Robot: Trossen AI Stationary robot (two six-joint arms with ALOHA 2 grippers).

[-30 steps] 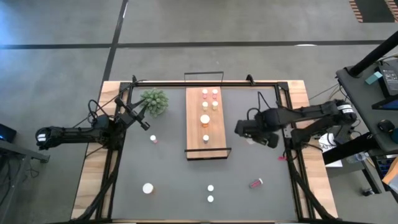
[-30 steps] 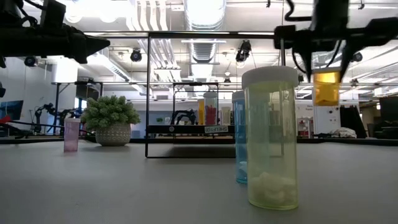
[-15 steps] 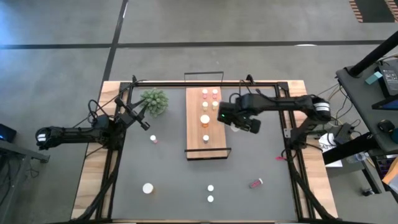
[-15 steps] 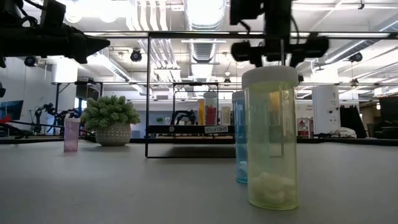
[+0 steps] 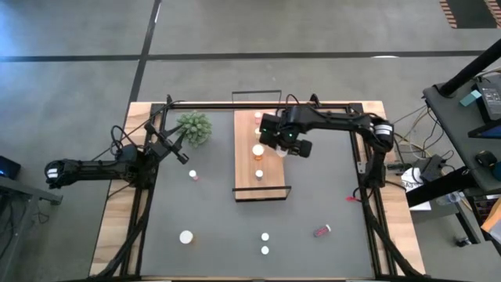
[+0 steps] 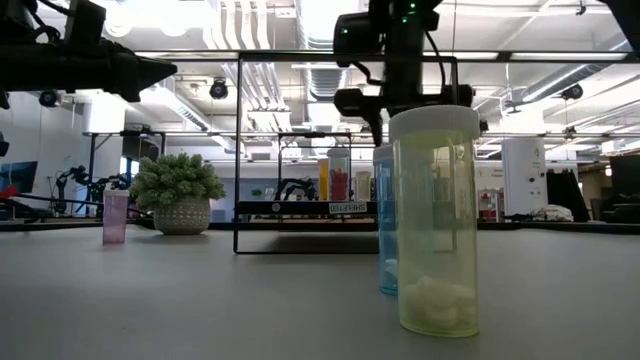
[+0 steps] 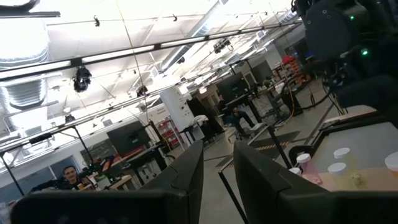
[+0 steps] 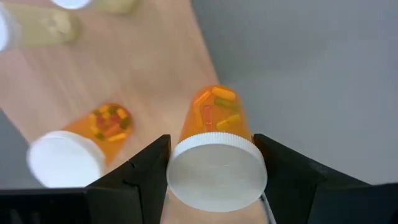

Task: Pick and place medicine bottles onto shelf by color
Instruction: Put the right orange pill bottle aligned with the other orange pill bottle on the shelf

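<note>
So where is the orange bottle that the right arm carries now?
The orange bottle is held in the right gripper above the shelf's right edge, beside another orange bottle standing there.

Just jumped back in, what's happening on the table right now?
The right gripper holds an orange medicine bottle by its white cap, above the shelf and near its right edge. Several bottles already stand on the shelf; a few more wait on the table. The left gripper waits shut, beside the plant.

Jaws clamp an orange bottle (image 8: pixel 214 155) above the shelf (image 8: pixel 149 81) beside another orange bottle (image 8: pixel 74 149).
</note>
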